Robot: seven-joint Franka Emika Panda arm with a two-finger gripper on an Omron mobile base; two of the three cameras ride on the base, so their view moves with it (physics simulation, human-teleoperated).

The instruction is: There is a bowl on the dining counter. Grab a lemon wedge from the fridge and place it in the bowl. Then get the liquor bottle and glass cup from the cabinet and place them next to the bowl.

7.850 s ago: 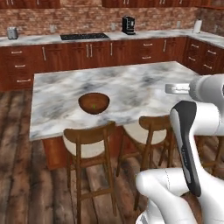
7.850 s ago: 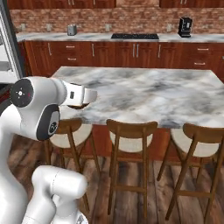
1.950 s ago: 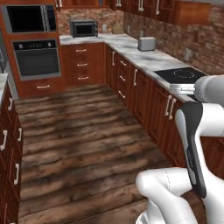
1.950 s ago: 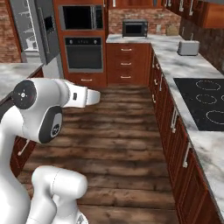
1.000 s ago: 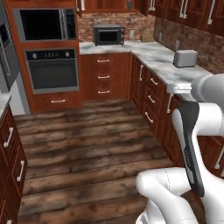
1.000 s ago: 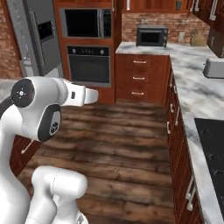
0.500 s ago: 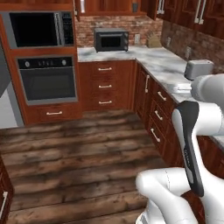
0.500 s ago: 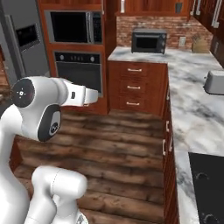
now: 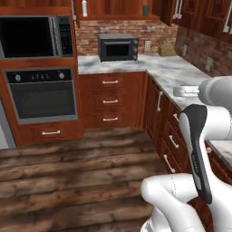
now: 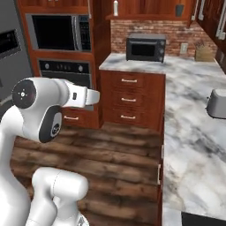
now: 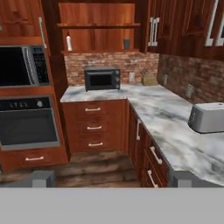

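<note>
In the hand view my gripper (image 11: 110, 179) is open, its two grey fingertips (image 11: 38, 178) wide apart with nothing between them. It points at an open cabinet shelf far ahead. On that shelf stands the liquor bottle (image 11: 68, 43), small and pale, and to its right the dark glass cup (image 11: 126, 44). Both also show at the top of the base views: bottle (image 9: 84, 7) (image 10: 115, 8), cup (image 9: 145, 9) (image 10: 179, 9). The grey fridge (image 10: 9, 53) with its black panel is at the left edge. The bowl, the dining counter and the lemon wedge are out of view.
A black toaster oven sits on the marble corner counter (image 11: 166, 118) under the shelf. A steel toaster (image 11: 207, 117) stands on the right run. A wall oven (image 11: 27, 124) with a built-in microwave above it is on the left. Wood floor lies between.
The whole scene has shifted: the base has turned and driven toward the corner, so the toaster oven and shelf are nearer and more central. The arm holds the same pose, gripper still open.
</note>
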